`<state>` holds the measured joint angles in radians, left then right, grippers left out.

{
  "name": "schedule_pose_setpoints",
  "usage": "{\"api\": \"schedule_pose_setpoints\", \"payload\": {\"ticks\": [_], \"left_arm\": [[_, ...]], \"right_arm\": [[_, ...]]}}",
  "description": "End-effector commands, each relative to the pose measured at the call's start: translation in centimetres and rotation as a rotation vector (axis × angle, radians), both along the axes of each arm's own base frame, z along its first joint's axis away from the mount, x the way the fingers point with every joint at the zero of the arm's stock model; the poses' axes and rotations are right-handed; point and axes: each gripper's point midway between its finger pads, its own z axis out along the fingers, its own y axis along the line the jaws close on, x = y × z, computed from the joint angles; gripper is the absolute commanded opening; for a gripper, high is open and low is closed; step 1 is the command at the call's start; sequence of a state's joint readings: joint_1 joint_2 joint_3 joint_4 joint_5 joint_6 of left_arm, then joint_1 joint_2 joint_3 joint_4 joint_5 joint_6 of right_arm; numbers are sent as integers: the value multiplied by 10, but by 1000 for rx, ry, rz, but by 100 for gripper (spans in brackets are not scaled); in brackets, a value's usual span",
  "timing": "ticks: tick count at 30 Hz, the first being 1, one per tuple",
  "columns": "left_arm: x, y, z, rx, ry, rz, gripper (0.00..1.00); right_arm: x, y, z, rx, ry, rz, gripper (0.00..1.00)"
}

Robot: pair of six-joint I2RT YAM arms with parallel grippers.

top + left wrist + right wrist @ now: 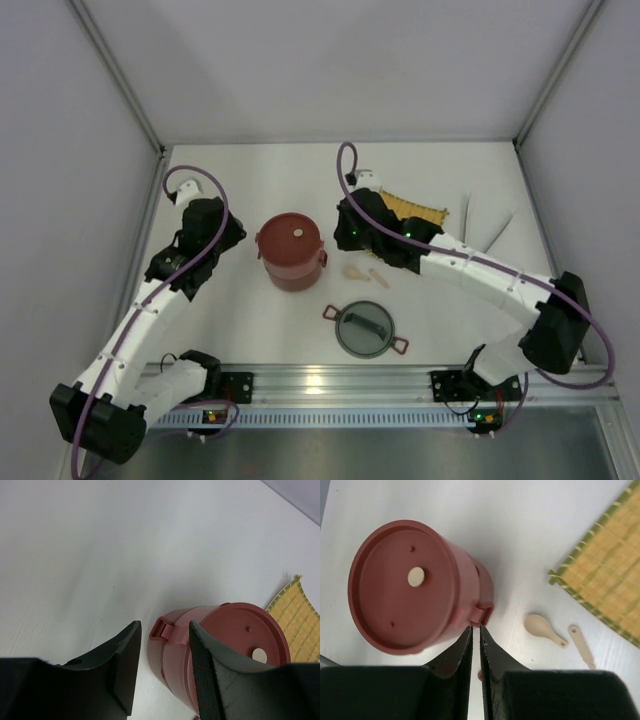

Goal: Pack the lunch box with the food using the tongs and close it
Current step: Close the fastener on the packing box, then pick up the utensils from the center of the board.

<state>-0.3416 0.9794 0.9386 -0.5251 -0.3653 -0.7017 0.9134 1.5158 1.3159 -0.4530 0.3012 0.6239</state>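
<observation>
Two-tier lunch box (291,250) stands flat-lidded, grey domed lid (364,329) lying off; left hand (164,630) released, right hand (475,632) clenched, empty.

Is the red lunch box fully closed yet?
Not fully. The lunch box stands upright with a flat red lid on top, but its grey domed lid lies apart from it.

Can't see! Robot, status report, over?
Left gripper open, empty. Right gripper nearly shut in the air beside lunch box. Stack closed by red lid; grey lid off. Spoon nearby.
</observation>
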Motion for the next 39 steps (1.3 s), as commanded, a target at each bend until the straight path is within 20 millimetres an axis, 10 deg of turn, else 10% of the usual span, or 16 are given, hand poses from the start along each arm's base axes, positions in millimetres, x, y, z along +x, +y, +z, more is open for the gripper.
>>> {"api": "schedule_pose_setpoints", "payload": {"ticks": [1,9,13,19,39], "left_arm": [[5,-4,30,-16,-78,-25,48],[7,-14,34,-32,-81,-73,48],[4,-18,34,-34,-70,-103,48],[4,-25,40,-43,-73,-148,48],[-2,-27,30,-20,-18,-180,48]], "right_arm": [[-8,-51,19,-32,-38,-90,10],[-18,-79,5,-94,-27,-120,15],[-22,-92,-35,-109,46,-112,18],[-25,-85,-85,-129,97,-69,28],[8,-52,-146,-177,113,65,36]]}}
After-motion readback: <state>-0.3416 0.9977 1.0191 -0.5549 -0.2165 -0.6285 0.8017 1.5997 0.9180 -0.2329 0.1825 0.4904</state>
